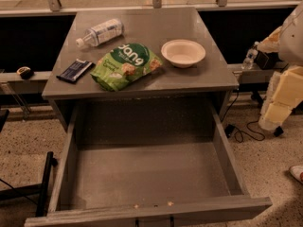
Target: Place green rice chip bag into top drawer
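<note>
Green rice chip bag (pixel 127 65) lies on my table (pixel 210 77) between dark wrapper (pixel 74 70), bottle (pixel 100 32) and bowl (pixel 183 52). Top drawer (pixel 147 174) stands open below. My hand (pixel 284 96) hangs off to the right; its grip is open and empty.

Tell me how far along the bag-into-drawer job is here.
Done: the top drawer stands pulled open, with no bag inside. In hand: nothing; the gripper hangs at the right edge of view, beside the table and apart from the green rice chip bag. Left: the bag lies on the table, so grasping, carrying and dropping it in all remain.
</note>
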Tool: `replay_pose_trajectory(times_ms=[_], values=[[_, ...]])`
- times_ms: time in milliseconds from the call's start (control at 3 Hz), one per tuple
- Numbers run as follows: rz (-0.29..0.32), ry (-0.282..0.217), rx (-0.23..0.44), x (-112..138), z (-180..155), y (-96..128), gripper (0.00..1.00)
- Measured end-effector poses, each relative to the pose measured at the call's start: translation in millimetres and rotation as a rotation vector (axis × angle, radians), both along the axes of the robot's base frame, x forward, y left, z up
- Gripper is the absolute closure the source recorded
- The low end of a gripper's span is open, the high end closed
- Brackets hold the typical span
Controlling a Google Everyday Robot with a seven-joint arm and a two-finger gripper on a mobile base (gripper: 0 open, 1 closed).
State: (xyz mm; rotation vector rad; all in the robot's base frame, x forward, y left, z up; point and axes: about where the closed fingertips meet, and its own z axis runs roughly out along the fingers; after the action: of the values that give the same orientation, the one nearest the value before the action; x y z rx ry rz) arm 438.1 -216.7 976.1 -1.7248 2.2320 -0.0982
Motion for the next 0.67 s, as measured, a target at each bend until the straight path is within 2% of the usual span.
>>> replay_pose_trajectory(times_ms=[333,667], values=[[0.0,0.0,0.0,0.0,0.0,0.0,0.0],[0.07,-0.002,-0.027,-8.7,-6.8,4.2,0.0]])
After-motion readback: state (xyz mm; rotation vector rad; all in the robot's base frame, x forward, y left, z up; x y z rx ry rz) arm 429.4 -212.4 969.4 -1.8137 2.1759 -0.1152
